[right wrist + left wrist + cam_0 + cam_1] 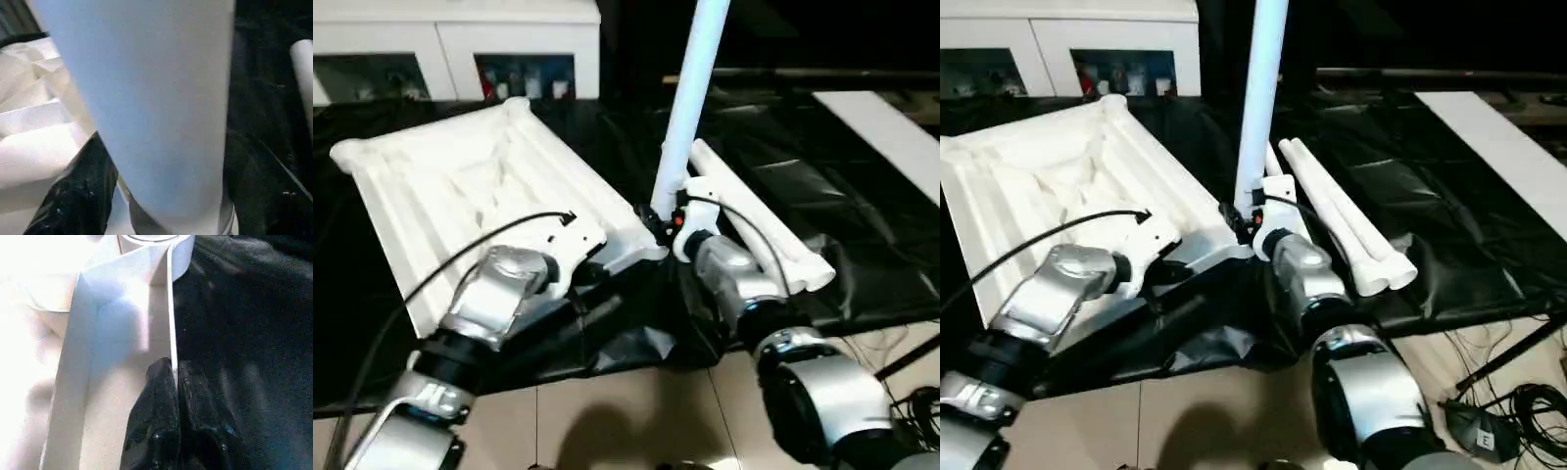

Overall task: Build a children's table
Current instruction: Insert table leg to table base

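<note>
i read the leg (690, 93) as standing upright in the table top's (460, 186) near corner socket, directly ahead of my right gripper (663, 221), jaws parted around its base, while my left gripper (175, 377) pinches the top's rim.

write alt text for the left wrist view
The left gripper has its two black fingers shut on the thin upright edge wall of the white table top. A round corner socket lies beyond, black cloth alongside.
</note>
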Robot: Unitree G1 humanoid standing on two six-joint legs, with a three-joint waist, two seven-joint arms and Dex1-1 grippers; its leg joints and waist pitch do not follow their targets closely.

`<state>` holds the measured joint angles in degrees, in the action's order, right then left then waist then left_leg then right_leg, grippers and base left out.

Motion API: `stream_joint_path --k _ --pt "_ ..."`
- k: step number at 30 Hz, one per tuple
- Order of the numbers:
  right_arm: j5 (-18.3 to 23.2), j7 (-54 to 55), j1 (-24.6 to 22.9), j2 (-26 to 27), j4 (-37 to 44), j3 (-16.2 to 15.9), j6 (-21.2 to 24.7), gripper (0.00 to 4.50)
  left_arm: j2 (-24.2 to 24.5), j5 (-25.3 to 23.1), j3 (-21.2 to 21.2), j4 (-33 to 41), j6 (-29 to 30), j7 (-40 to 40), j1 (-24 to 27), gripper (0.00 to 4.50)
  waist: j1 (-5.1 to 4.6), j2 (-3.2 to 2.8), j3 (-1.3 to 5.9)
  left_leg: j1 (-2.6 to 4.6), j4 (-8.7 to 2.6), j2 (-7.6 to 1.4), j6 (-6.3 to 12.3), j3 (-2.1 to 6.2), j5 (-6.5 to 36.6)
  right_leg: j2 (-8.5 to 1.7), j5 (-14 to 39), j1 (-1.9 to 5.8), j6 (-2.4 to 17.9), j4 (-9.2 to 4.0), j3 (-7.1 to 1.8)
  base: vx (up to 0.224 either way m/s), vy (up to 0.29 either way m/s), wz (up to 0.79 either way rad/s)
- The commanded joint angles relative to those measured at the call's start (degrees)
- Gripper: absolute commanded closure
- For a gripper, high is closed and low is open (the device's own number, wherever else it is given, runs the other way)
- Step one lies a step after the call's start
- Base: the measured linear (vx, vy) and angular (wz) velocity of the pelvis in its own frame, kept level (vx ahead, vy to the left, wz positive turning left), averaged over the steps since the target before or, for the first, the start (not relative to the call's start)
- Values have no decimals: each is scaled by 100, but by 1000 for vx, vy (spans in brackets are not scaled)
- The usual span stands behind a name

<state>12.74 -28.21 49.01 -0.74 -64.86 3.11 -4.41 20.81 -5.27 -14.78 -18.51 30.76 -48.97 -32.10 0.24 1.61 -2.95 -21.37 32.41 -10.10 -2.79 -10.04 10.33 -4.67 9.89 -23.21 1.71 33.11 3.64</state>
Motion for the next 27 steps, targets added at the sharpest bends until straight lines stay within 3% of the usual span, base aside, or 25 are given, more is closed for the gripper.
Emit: stream_joint_path --k 1,3,5,6,9,13,15,18,22,27 --pt "23 -702 -124 -28 230 -130 228 106 49 96 -31 266 -326 -237 -49 450 32 -93 350 80 -411 -335 180 66 1440 -380 1118 235 1244 -331 -287 51 -42 3" --pt "-48 -1008 -186 -152 353 -218 249 81 125 125 -50 279 -387 -357 -11 450 44 -98 364 66 -373 -331 294 37 1072 -365 537 258 1415 -265 -278 55 -42 3" --pt "-122 -1250 -269 -259 478 -334 256 70 174 131 -58 274 -426 -416 6 450 72 -111 403 57 -313 -334 457 9 441 -354 -339 308 1625 -154 -255 61 -36 0" --pt "-152 -1404 -321 -316 552 -397 254 70 202 140 -70 265 -475 -467 13 450 94 -84 414 53 -295 -326 542 -1 251 -346 -603 335 1688 -121 -247 53 -23 -1" --pt "-169 -1813 -466 -477 764 -537 309 70 265 180 -75 266 -504 -583 39 450 141 -80 429 67 -256 -323 728 -11 1 -337 -899 336 1764 -87 -244 0 0 0" --pt "-269 -2209 -598 -691 946 -685 206 70 363 330 -77 232 -805 -847 72 450 173 -54 410 68 -252 -336 728 -20 154 -337 -525 319 1746 -103 -242 0 0 0" --pt "-293 -2313 -621 -743 987 -710 193 70 389 377 -79 209 -948 -933 76 450 182 -55 388 70 -267 -344 614 -20 455 -343 -71 311 1672 -144 -243 0 0 0" --pt "-458 -3019 -877 -1096 1466 -1012 103 70 609 541 -72 134 -1454 -1454 163 450 202 -40 363 66 -278 -343 391 -10 788 -332 478 301 1469 -177 -244 0 0 0" --pt "-570 -3332 -1038 -1286 1706 -1203 78 70 719 666 -1 74 -1652 -1726 212 450 221 -51 362 90 -278 -361 309 -23 828 -325 549 262 1458 -162 -246 0 0 0" --pt "-624 -3427 -1107 -1355 1775 -1236 50 70 793 778 33 114 -1696 -1926 268 450 229 -23 364 82 -263 -352 234 -27 894 -336 605 258 1452 -148 -265 0 0 0"
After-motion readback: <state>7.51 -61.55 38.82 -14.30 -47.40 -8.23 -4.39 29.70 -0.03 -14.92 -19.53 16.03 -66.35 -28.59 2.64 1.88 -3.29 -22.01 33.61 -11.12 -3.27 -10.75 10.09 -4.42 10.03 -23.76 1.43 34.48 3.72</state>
